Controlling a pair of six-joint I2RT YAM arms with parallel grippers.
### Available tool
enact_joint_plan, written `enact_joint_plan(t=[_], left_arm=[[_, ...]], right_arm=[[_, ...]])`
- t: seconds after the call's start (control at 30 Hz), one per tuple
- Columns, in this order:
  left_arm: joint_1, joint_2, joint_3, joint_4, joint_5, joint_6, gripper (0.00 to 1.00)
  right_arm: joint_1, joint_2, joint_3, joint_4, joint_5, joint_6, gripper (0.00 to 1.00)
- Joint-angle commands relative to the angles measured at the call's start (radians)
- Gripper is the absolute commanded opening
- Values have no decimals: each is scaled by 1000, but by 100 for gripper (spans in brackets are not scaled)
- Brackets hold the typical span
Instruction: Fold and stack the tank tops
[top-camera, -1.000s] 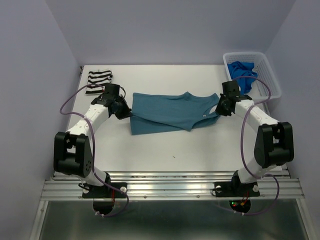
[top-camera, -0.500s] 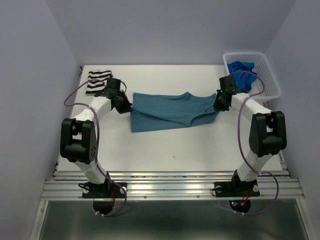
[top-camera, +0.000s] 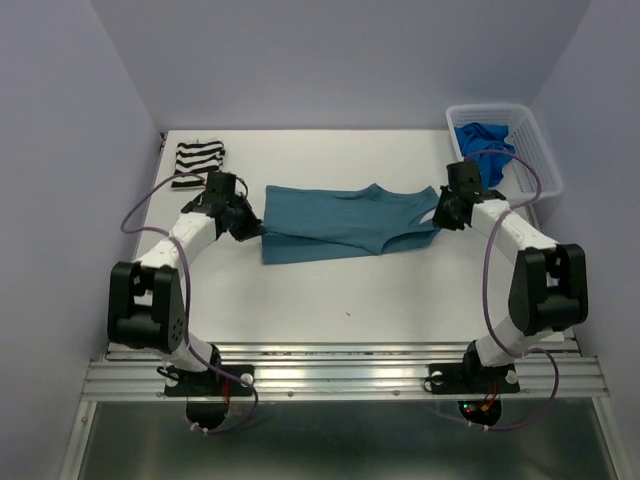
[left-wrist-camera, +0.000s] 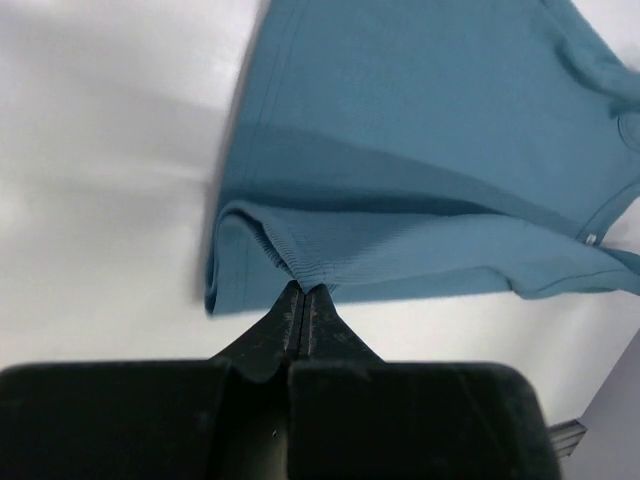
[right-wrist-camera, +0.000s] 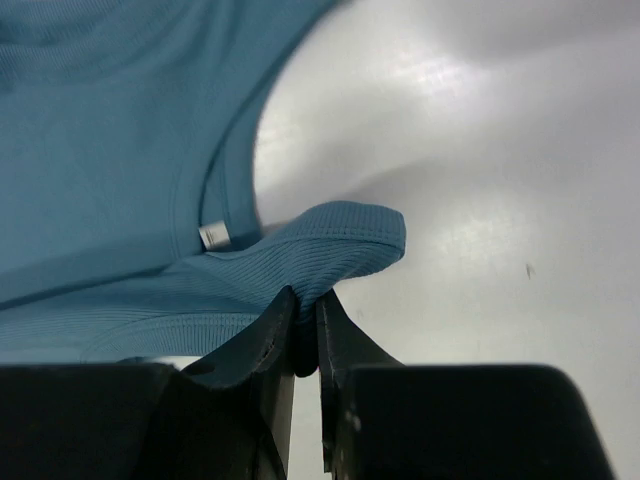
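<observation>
The teal tank top (top-camera: 335, 222) lies stretched sideways across the middle of the table, doubled over along its length. My left gripper (top-camera: 256, 228) is shut on the ribbed hem at its left end (left-wrist-camera: 303, 288). My right gripper (top-camera: 437, 218) is shut on a ribbed strap at its right end (right-wrist-camera: 303, 300); a small tag (right-wrist-camera: 213, 236) shows beside that strap. The striped tank top (top-camera: 198, 160) lies folded at the far left corner. The royal blue tank top (top-camera: 485, 140) sits crumpled in the basket.
The white lattice basket (top-camera: 541, 160) stands at the far right corner, close behind my right arm. Purple walls close in the table on the left, far and right sides. Bare white tabletop (top-camera: 350, 295) stretches between the teal top and the arm bases.
Both grippers carried the ends of the teal top toward the far side half a second ago, then came back nearer. The top lies much as it did a second ago.
</observation>
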Motion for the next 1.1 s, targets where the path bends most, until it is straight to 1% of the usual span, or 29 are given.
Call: enact_joint_plan(t=[0.0, 0.03, 0.07, 0.1, 0.13, 0.2, 0.23, 0.27, 0.37, 0.4, 0.53, 0.63, 0.8, 0.83, 0.87, 0.9, 0.93, 0.97, 1.0, 1.03, 1.07], left_arm=[[0, -207, -183, -37, 9, -41, 0], [0, -244, -221, -55, 0, -48, 0], [-7, -319, -260, -80, 0, -70, 0], [-15, -359, -297, -86, 4, -82, 0], [-21, -434, -370, -97, 26, -93, 0], [-38, -510, -435, -112, 40, -139, 0], [-63, -575, -490, -124, 44, -156, 0], [-70, -602, -514, -131, 44, -172, 0], [-90, -686, -578, -138, 47, -219, 0], [-92, -700, -597, -135, 44, -228, 0], [-101, -729, -635, -105, 49, -239, 0], [-115, -702, -661, -48, 61, -254, 0], [-129, -660, -650, -42, 18, -251, 0], [-129, -660, -644, -43, 15, -251, 0], [-129, -665, -641, -42, 14, -251, 0], [-129, -668, -640, -42, 9, -252, 0], [-129, -671, -640, -43, 1, -254, 0], [-130, -677, -643, -42, 1, -254, 0], [-130, -679, -646, -37, 1, -254, 0], [-129, -677, -653, -31, 1, -255, 0], [-130, -668, -655, -16, 15, -254, 3]], right_arm=[[-11, -173, -122, -38, -4, 60, 1], [-11, -245, -154, -40, -2, 63, 1], [-11, -278, -209, -53, 12, 64, 1], [-11, -311, -232, -64, 21, 67, 1], [-11, -371, -252, -79, 27, 69, 1], [-11, -428, -300, -130, 62, 78, 1], [-11, -454, -315, -142, 76, 98, 3], [-11, -503, -344, -145, 68, 104, 3], [-11, -551, -375, -144, 76, 120, 6], [-11, -548, -386, -144, 96, 127, 6], [-11, -493, -395, -136, 91, 132, 8], [-11, -427, -394, -92, 111, 146, 11], [-11, -346, -362, -47, 148, 143, 15], [-11, -339, -358, -43, 147, 137, 22], [-11, -333, -354, -43, 130, 133, 26], [-11, -335, -355, -44, 112, 127, 26], [-11, -338, -355, -46, 89, 112, 35], [-11, -361, -357, -47, 53, 100, 48], [-11, -382, -360, -43, -37, 86, 62], [-11, -408, -375, -30, -91, 51, 74], [-11, -440, -387, -6, -141, 38, 92]])
